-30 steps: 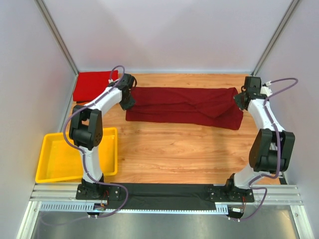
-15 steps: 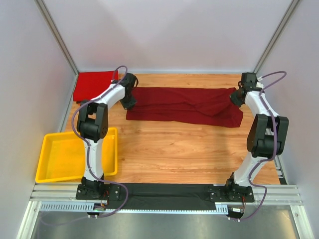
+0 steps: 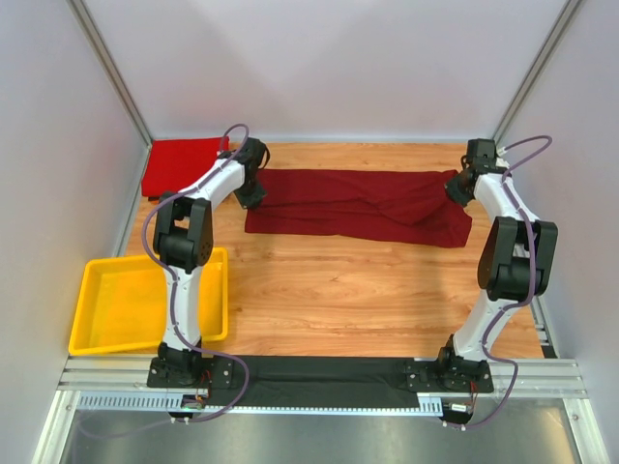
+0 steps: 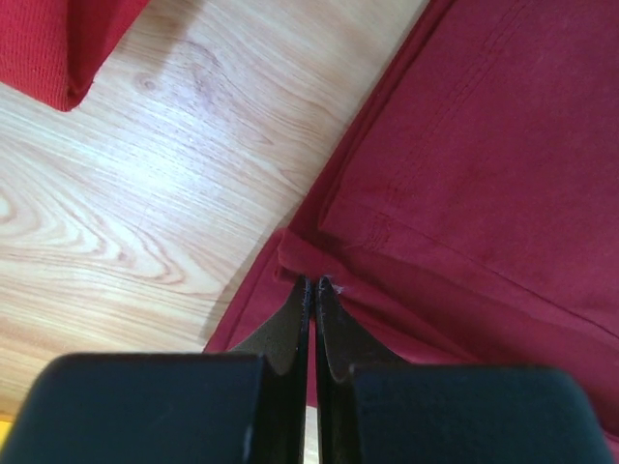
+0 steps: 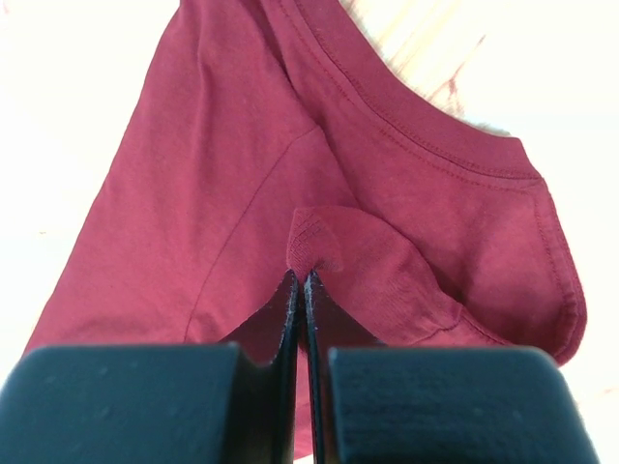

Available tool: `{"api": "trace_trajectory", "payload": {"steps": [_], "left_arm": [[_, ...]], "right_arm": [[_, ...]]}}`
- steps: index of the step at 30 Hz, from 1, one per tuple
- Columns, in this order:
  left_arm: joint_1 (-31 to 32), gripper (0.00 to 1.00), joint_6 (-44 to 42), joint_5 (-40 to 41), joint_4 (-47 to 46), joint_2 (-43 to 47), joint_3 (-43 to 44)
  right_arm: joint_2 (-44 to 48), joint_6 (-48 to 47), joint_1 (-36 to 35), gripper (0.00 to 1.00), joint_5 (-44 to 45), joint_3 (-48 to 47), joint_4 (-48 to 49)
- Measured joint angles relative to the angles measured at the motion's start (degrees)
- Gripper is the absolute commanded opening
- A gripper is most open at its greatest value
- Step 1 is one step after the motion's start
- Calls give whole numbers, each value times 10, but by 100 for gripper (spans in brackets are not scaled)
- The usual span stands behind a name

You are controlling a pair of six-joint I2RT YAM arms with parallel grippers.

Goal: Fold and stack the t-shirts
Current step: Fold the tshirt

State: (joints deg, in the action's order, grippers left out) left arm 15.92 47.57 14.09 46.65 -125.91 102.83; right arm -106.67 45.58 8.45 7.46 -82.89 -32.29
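With the left claw [image 4: 310, 286] and right claw [image 5: 301, 278] each clenched on an end of the maroon t-shirt [image 3: 358, 205] lying across the far bench [image 3: 338, 300], let go of the left end; each bite looks, perhaps, thin.

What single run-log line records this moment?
left fingers: shut on dark maroon cloth t-shirt, left end | right fingers: shut on its right end | bright red cloth t-shirt: far-left corner

1 maroon t-shirt [image 3: 358, 205] + 1 red t-shirt [image 3: 179, 162] = 2 tot. 1 yellow tray [image 3: 116, 304]. 1 left pincer [image 4: 311, 285] + 1 right pincer [image 5: 301, 278] = 2. 1 desk [image 3: 368, 290].
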Motion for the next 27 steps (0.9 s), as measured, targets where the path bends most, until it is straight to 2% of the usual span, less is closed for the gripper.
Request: {"api": "trace_trajectory", "payload": {"steps": [15, 18, 19, 21, 27], "left_arm": [[0, 0, 0, -2, 7, -10, 12], [0, 15, -1, -3, 8, -16, 17], [0, 24, -2, -3, 9, -17, 17], [0, 30, -4, -3, 10, -16, 17], [-1, 34, -9, 7, 7, 16, -5]], "right_arm": [[2, 0, 0, 0, 14, -17, -24], [2, 0, 0, 0, 13, -17, -24], [2, 0, 0, 0, 11, -17, -23], [2, 0, 0, 0, 9, -17, -21], [2, 0, 0, 0, 0, -16, -21]]}}
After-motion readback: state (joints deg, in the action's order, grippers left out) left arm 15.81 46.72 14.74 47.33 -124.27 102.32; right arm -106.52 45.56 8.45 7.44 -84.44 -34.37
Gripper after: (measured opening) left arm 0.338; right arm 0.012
